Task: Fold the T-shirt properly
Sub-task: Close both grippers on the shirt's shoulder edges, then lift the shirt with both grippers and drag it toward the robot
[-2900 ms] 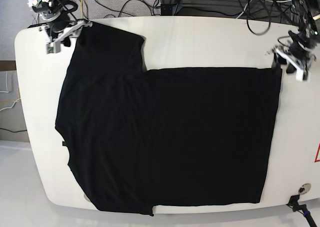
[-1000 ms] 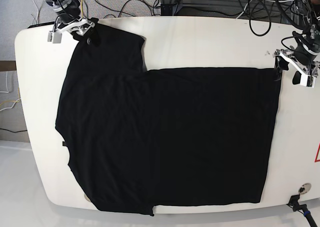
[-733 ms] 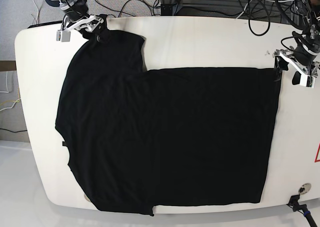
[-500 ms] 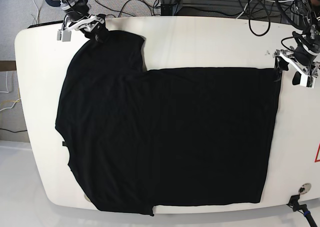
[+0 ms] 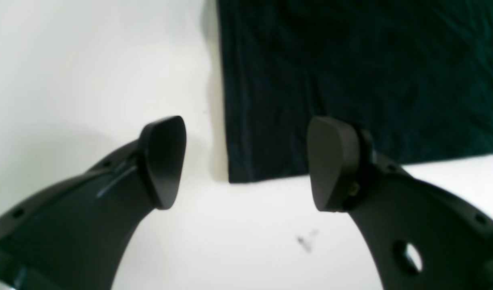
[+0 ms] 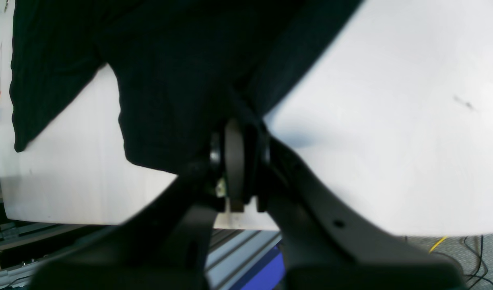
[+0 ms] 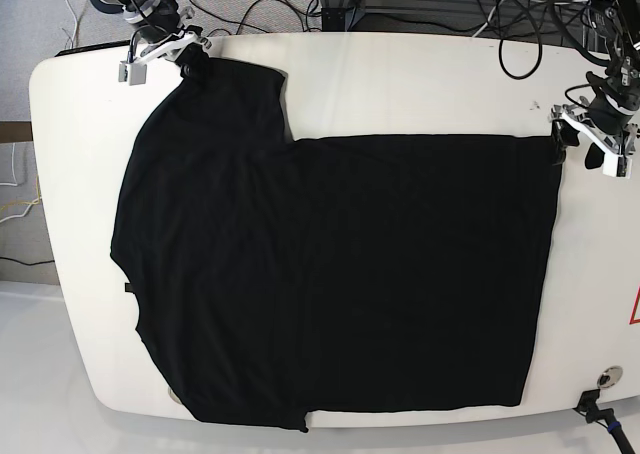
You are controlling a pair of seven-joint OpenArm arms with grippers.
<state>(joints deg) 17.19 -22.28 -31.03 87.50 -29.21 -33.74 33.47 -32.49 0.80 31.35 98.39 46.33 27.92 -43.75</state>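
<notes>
The black T-shirt [image 7: 330, 264] lies spread flat on the white table [image 7: 420, 84], plain side up; no print shows. My right gripper [image 7: 190, 56] at the far left is shut on the sleeve's corner; the right wrist view shows the fingers [image 6: 235, 161] pinched on the black cloth [image 6: 170, 80], lifting it off the table. My left gripper [image 7: 580, 139] is open at the shirt's far right corner. In the left wrist view it [image 5: 246, 165] hangs just over the corner of the cloth [image 5: 351, 60], one finger on each side, not touching.
Cables [image 7: 250, 4] lie behind the table's far edge. A round metal fitting [image 7: 605, 379] and a red mark [image 7: 634, 309] sit near the right edge. The table edge runs close behind my right gripper [image 6: 109, 219].
My right gripper has moved right along the far edge and has just closed on the sleeve corner. My left gripper has shifted slightly and stays open.
</notes>
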